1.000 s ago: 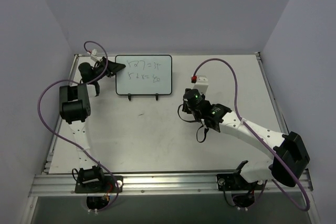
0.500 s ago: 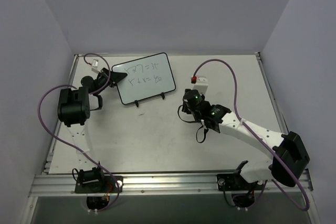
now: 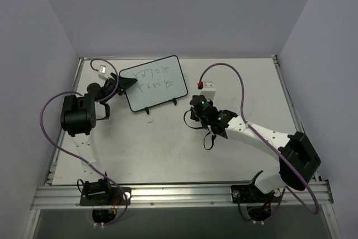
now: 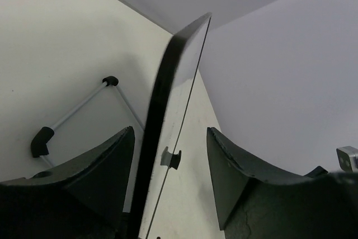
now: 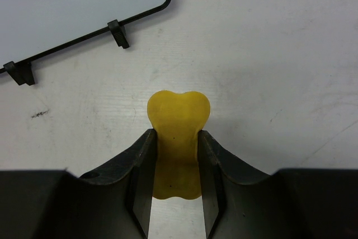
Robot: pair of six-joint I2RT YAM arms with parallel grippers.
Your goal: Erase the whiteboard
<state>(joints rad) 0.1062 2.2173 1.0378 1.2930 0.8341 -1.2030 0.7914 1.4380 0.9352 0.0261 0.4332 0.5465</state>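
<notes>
The whiteboard (image 3: 152, 82) stands at the back left of the table, turned a little anticlockwise, with dark handwriting on its face. My left gripper (image 3: 124, 80) is at its left edge. In the left wrist view the black frame (image 4: 168, 82) runs edge-on between the open fingers of the gripper (image 4: 170, 129), close to the left finger (image 4: 100, 166) and apart from the right one. My right gripper (image 5: 177, 133) is shut on a yellow eraser block (image 5: 179, 110), low over the table, just in front of the whiteboard's (image 5: 67, 4) lower right corner. From above, the right gripper (image 3: 194, 110) hides the eraser.
Two small black feet (image 5: 118, 33) prop the whiteboard on the table. Purple cables (image 3: 235, 74) loop over both arms. Grey walls close off the back and sides, and a metal rail (image 3: 179, 194) runs along the near edge.
The left gripper swung the whiteboard anticlockwise by its left edge, and its jaws have now widened. The right arm carried the eraser a little left, toward the board.
</notes>
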